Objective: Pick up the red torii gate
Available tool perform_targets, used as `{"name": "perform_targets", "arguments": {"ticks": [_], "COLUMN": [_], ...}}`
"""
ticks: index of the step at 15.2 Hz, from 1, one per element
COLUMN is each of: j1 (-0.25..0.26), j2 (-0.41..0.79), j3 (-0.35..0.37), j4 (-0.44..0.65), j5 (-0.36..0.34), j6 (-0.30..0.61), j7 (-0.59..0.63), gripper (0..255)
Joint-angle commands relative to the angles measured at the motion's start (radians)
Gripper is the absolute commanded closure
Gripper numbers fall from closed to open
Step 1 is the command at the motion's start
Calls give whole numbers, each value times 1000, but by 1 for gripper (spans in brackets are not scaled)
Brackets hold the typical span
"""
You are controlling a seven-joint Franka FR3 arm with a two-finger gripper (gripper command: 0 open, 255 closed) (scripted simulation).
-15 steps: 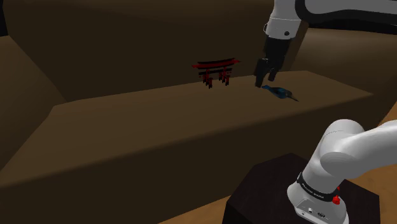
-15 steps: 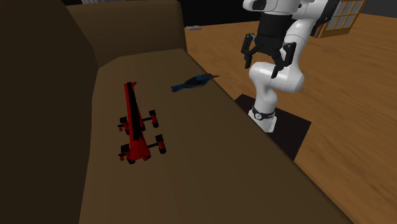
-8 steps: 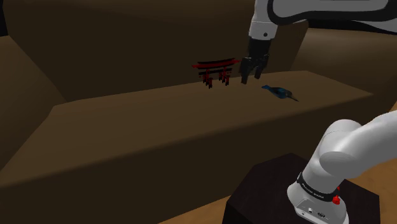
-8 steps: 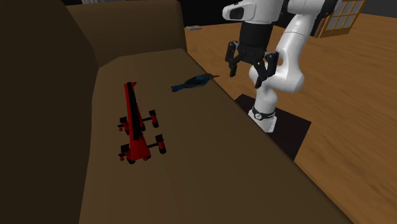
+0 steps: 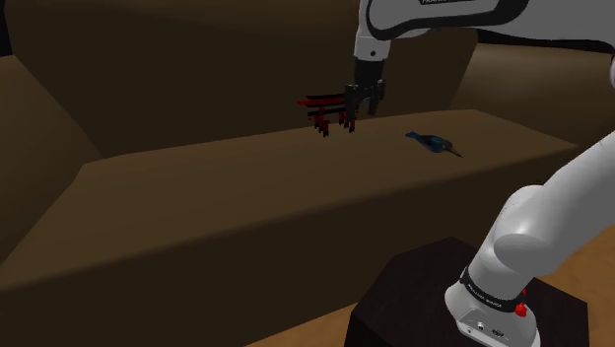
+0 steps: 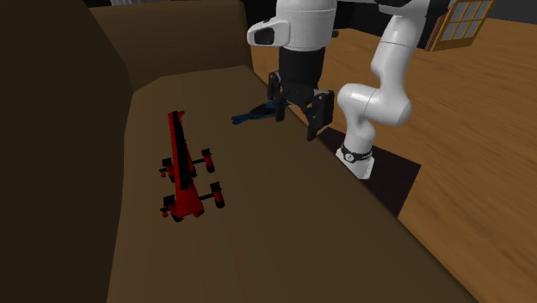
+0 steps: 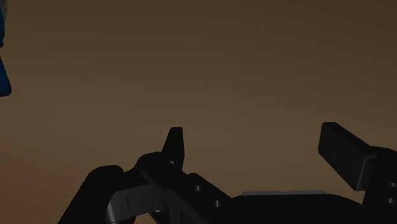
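A broad brown surface (image 6: 258, 232) with a raised back and side wall carries everything; its front edge drops to a wooden floor (image 6: 465, 129). The jaws hang wide apart above it, with nothing between the fingers (image 7: 175, 143) but bare brown. The red torii gate (image 6: 181, 163) stands upright, well apart from the jaws and farther from the front edge than they are. A small blue figure (image 6: 254, 113) lies just past them.

The gate looks light and stiff, with thin posts on small feet, so a sideways nudge would likely tip it. Its long top beam (image 5: 321, 101) seems the best hold — closing across the narrow width near the middle, from above. The surface around the gate is open on all sides. The back wall rises beyond it, though not close, and the blue figure is the one thing to steer clear of.
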Motion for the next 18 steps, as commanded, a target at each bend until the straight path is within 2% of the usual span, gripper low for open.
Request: {"name": "perform_targets", "arguments": {"ticks": [1, 8, 13, 14, 18], "j1": [-5, -26, -50, -52, -51], "j2": [77, 369, 604, 624, 612], "j3": [-9, -37, -51, -51, -50], "j4": [59, 349, 631, 656, 585], "j5": [2, 19, 41, 42, 41], "j6": [12, -8, -72, -79, -20], "j7": [-6, -29, -42, -43, -44], "gripper": [0, 0, 0, 0, 0]}}
